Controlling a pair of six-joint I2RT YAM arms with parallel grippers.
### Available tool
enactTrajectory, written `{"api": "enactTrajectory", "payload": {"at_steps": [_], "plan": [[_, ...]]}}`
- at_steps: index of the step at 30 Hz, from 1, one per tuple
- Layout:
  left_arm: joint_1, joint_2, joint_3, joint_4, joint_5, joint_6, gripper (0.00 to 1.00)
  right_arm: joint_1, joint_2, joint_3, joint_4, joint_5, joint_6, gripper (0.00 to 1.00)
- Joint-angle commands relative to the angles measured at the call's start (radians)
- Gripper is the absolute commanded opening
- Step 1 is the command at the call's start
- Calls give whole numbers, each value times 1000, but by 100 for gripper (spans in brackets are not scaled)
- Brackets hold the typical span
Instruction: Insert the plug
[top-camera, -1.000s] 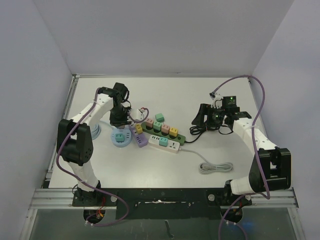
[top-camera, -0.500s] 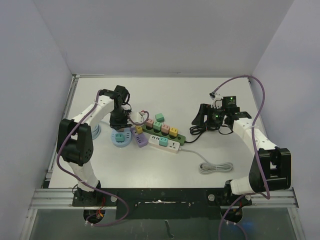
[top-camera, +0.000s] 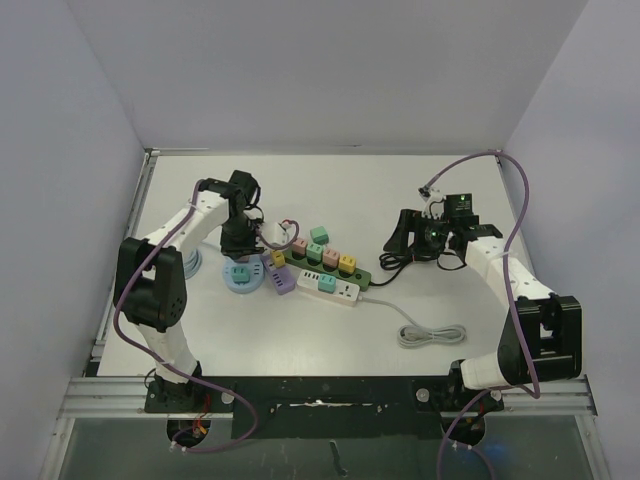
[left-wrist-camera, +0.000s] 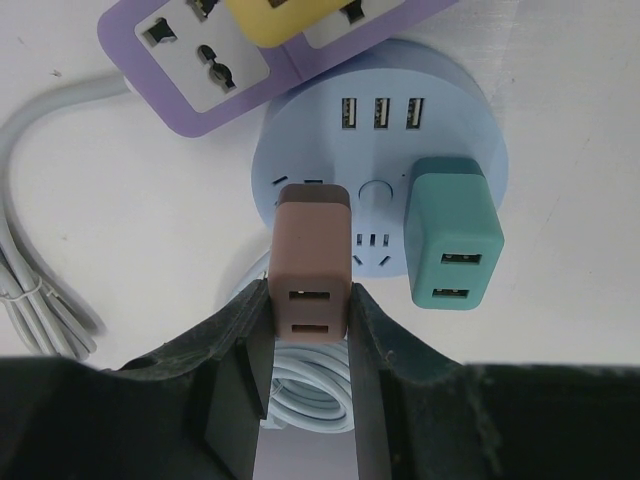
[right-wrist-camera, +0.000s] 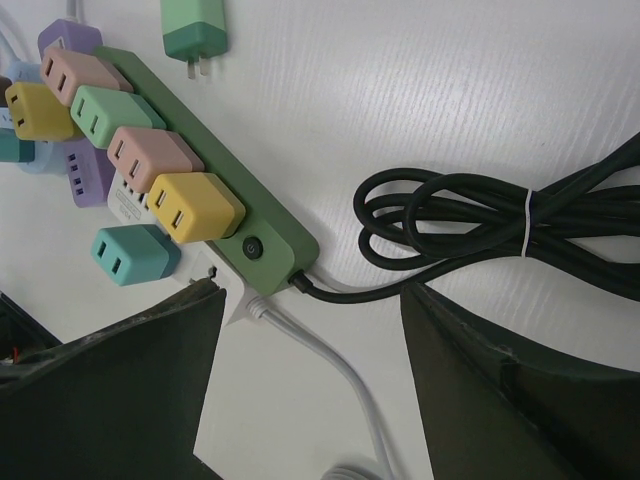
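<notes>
The left gripper is clamping a brown plug, holding its nose at the face of the round blue socket hub, beside a teal plug sitting there; the right gripper is hanging wide open, empty, over the black cable.

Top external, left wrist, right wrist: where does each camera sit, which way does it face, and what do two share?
Top external: above and behind the bases, looking down on the table; both whole arms show.
Left wrist: on the left arm, looking down past the left gripper, shut on a brown plug, at the round blue hub.
Right wrist: on the right arm, looking down through the open right gripper at the green power strip and black cable.
Shared: top external also shows the hub and the strip.
</notes>
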Motion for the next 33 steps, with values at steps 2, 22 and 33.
{"api": "enactTrajectory", "payload": {"at_steps": [2,22,33], "plan": [[-16,31,-23,47,53,-7,0,-14,-36,-5,25,7,-15,72],[-38,81,-134,86,-18,-49,0,-24,-33,-3,14,17,-26,72],[5,207,8,16,17,-5,0,-37,-37,1,5,20,-21,72]]}}
